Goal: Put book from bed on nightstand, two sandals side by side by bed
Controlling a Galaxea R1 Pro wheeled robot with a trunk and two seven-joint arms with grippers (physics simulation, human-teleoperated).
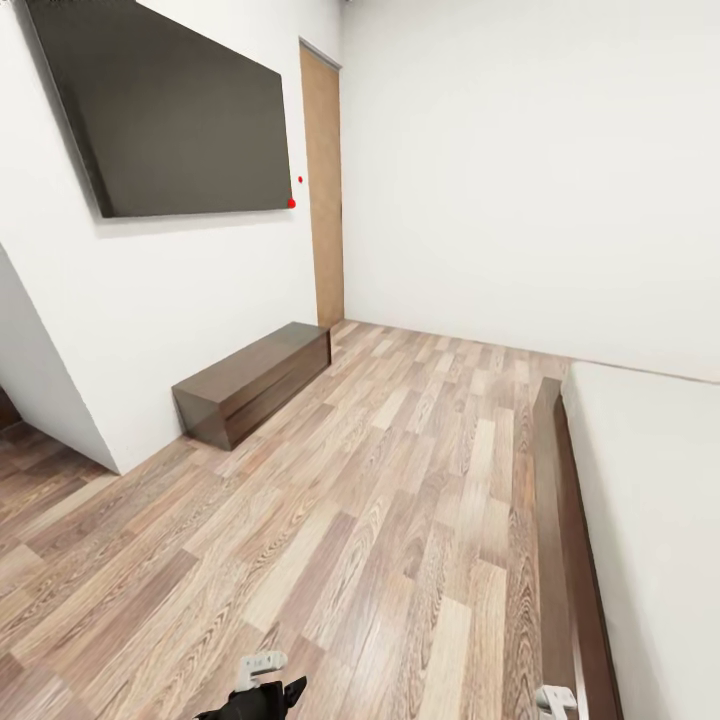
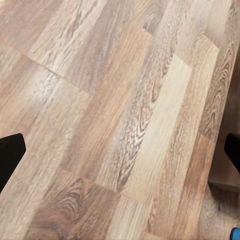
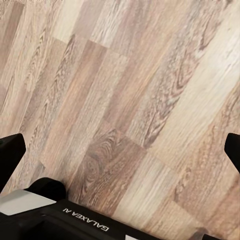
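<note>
Head view, nearest edge: left arm hardware (image 1: 256, 688) shows at the bottom, dark with a pale grey piece on top; a small pale grey part of the right arm (image 1: 556, 700) sits at the bottom beside the bed frame. The fingers themselves are not resolved from here.

Left wrist view: left gripper (image 2: 120, 150) spread wide, one dark fingertip (image 2: 10, 150) at each side of the picture, bare wood floor (image 2: 120, 100) between them, nothing held. A small bright blue patch (image 2: 236, 234) shows at one corner; too little is visible to say what it is.

Right wrist view: right gripper (image 3: 120, 150) likewise wide open, dark fingertips (image 3: 10, 152) at both edges, nothing between them but floor planks. A dark robot part marked "GALAXEA AI" (image 3: 75, 220) lies under the camera.

Middle distance, head view: plank floor (image 1: 350, 520) in mixed light and mid browns. The bed (image 1: 650, 500) runs along the right side, off-white mattress on a dark brown frame rail; the visible mattress part is bare.

Further out, left: long low dark cabinet (image 1: 255, 380) against the white wall. Above it a large dark wall screen (image 1: 170, 110) with two red dots by its lower right corner. Beyond, a light wooden door (image 1: 323, 190) in the corner, then the plain white far wall (image 1: 530, 170)
</note>
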